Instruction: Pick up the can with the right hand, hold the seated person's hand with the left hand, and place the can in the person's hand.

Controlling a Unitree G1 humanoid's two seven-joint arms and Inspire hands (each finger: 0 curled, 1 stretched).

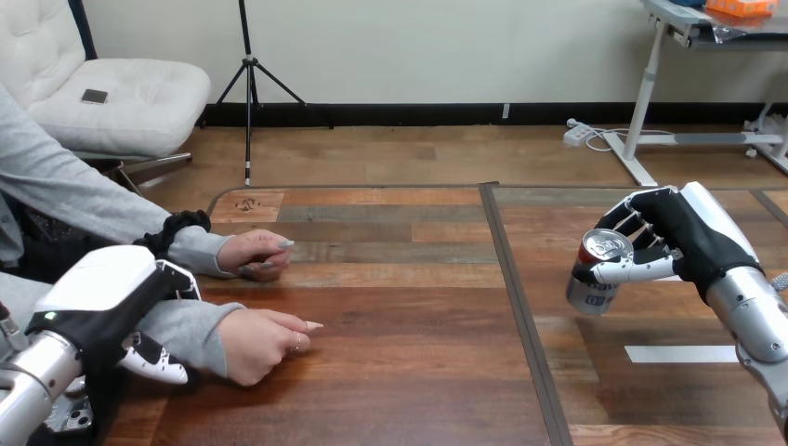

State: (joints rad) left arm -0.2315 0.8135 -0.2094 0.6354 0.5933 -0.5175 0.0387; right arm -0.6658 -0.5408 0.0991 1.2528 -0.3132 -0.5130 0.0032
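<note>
A silver can [593,279] with a red rim is tilted at the right of the wooden table [400,390], my right hand [683,237] shut on it, thumb across its front. The person's nearer hand [265,344] rests on the table at the left, knuckles down, a finger pointing right. My left hand [102,302] sits over that arm's grey sleeve [190,330]. Its fingers curl over the top and its thumb [156,364] lies below. The person's other hand [256,253] lies further back on the table, loosely closed.
A dark seam [520,316] runs front to back through the table between the person's hands and the can. A white tape strip [680,354] lies on the table under my right forearm.
</note>
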